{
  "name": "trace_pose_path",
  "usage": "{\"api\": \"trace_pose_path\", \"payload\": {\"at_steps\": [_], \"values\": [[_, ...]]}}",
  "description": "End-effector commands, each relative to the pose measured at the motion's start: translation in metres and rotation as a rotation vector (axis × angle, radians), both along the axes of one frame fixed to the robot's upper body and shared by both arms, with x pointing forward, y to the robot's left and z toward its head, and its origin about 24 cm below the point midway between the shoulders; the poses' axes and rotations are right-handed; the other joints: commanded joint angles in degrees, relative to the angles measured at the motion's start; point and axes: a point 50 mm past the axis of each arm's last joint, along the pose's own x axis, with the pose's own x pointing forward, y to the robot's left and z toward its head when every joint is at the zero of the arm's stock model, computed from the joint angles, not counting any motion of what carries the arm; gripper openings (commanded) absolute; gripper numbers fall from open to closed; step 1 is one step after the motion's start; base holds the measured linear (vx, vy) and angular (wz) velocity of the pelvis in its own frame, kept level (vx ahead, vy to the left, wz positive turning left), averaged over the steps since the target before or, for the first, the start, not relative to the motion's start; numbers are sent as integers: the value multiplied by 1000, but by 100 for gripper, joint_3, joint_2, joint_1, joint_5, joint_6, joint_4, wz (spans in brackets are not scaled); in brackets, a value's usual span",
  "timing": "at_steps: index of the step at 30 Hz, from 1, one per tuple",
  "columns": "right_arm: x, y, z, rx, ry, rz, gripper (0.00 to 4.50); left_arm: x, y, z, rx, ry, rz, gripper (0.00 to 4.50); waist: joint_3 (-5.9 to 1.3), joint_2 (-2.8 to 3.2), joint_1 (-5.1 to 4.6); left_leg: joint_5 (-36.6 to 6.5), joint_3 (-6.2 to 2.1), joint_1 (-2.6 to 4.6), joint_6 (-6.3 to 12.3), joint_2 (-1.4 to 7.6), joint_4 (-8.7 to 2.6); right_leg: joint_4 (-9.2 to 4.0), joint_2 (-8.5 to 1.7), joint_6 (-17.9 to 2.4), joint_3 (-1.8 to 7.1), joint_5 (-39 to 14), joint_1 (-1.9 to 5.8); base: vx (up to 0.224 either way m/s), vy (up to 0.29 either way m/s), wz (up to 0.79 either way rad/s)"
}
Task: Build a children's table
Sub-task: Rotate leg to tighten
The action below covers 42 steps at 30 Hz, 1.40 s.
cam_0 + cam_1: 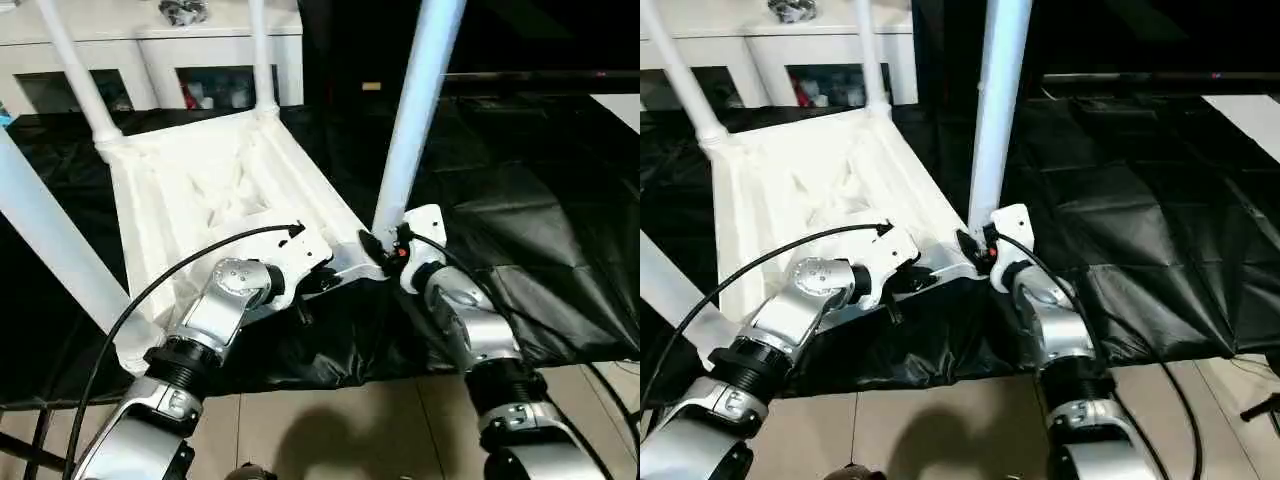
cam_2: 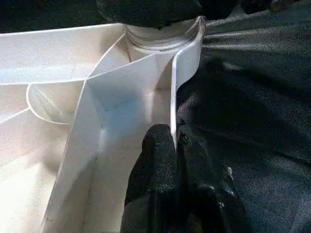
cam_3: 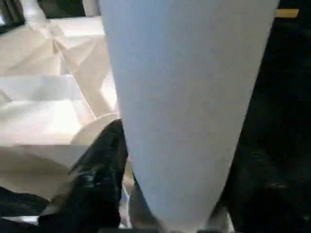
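left gripper (image 2: 176,145) clamped on tabletop (image 1: 190,190) rim, right gripper (image 1: 385,250) seemingly around leg (image 1: 415,110)

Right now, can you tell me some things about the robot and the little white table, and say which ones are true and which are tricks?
1. The tabletop lies upside down on a black sheet. True.
2. The left gripper is shut on the tabletop's edge wall. True.
3. The right gripper is up at the top of the near right leg. False: it is at the leg's bottom, by the corner socket.
4. All the legs lie flat on the floor. False: the ones in view stand up from the tabletop's corners.
5. A white cabinet stands behind the table. True.
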Motion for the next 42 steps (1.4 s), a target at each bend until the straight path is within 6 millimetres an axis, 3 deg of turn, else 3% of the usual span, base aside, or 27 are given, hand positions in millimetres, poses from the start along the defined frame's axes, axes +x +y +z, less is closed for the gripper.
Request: {"api": "trace_pose_path", "payload": {"at_steps": [1,6,9,12,17,20,21,28,36,40,42], "values": [[-17,48,-9,48,60,263,307,-4,-30,14,-49,-67,-103,0,-319,-14,2,-2102,-179,99,-37,268,-451,-526,-351,-1010,263,-1726,175,0,0,0],[-21,19,-9,-72,40,445,307,-9,-8,16,-59,-30,-205,0,-345,-17,19,-1718,-161,59,105,264,-422,-465,-350,-1145,254,-1241,232,0,0,0],[-21,16,-8,-84,35,474,307,-10,-5,16,-53,-25,-215,0,-366,-15,29,-1433,-140,58,227,264,-388,-425,-338,-1290,249,-797,247,0,0,0],[-26,4,-2,-130,39,677,307,-11,13,17,-33,6,-286,0,-370,-11,62,-1280,-122,56,340,276,-363,-383,-319,-1447,224,-529,260,0,0,0],[-31,-4,2,-152,74,833,307,-12,25,19,-13,37,-344,0,-346,-7,132,-1517,-122,91,301,313,-380,-413,-341,-1464,234,-977,227,0,0,0],[-33,-8,3,-163,110,923,280,-13,32,20,3,70,-387,0,-351,-14,184,-1640,-118,127,227,322,-386,-416,-342,-1474,240,-1071,207,0,0,0],[-34,-9,3,-159,125,949,271,-13,34,20,11,79,-398,0,-348,-10,187,-1631,-123,108,207,323,-396,-400,-337,-1469,240,-1046,216,0,0,0],[-38,-9,5,-155,163,1044,216,-12,40,21,23,96,-425,0,-369,-25,245,-1348,-117,93,258,312,-363,-360,-355,-1518,240,-723,232,0,0,0],[-45,-4,0,-155,188,1092,204,-12,45,20,37,122,-427,0,-365,-41,280,-1413,-123,102,206,318,-374,-371,-357,-1470,239,-903,226,0,0,0],[-47,-1,-2,-133,179,1073,203,-10,45,19,35,110,-393,0,-370,-33,285,-1361,-123,98,221,316,-368,-363,-356,-1465,240,-857,226,0,0,0],[-43,4,-3,-89,159,963,202,-2,43,19,44,72,-298,0,-362,-20,288,-1382,-119,97,207,312,-371,-378,-351,-1445,245,-887,219,0,0,0]]}}
